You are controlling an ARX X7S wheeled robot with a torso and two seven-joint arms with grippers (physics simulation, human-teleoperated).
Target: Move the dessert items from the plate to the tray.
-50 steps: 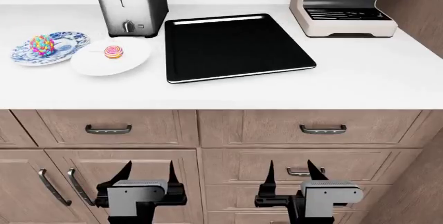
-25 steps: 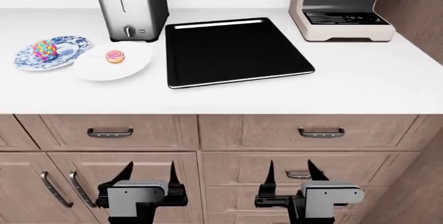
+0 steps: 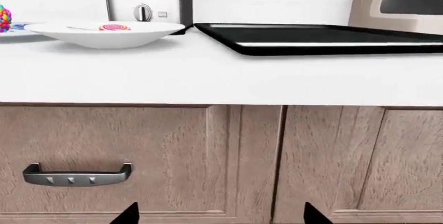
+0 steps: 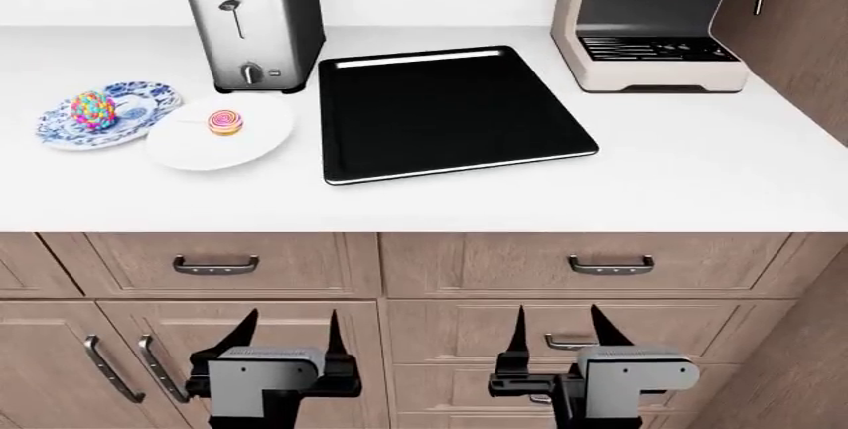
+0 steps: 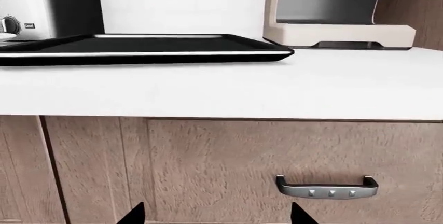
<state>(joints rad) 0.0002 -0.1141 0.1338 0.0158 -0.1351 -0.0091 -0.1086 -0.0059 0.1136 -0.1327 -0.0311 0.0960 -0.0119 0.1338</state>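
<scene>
Sweets (image 4: 93, 109) (image 4: 224, 123) plated — tray (image 4: 451, 116) bare

Bright, even, sharp renders; a white glare streak on the tray (image 4: 451, 111).

My glossy black rectangular tray (image 4: 458, 114) lies on the plain white bench (image 4: 689, 166), above cabinet fronts of grey-brown wood grain (image 4: 478, 265) with dark metal handles. The egg-shaped ball of multicoloured candy beads (image 4: 93, 109) sits on a blue-and-white patterned plate (image 4: 146, 96), and the pink-orange-yellow swirl lollipop (image 4: 224, 123) on a plain white plate (image 4: 258, 141). My two claws have black fingers on grey bodies.
</scene>
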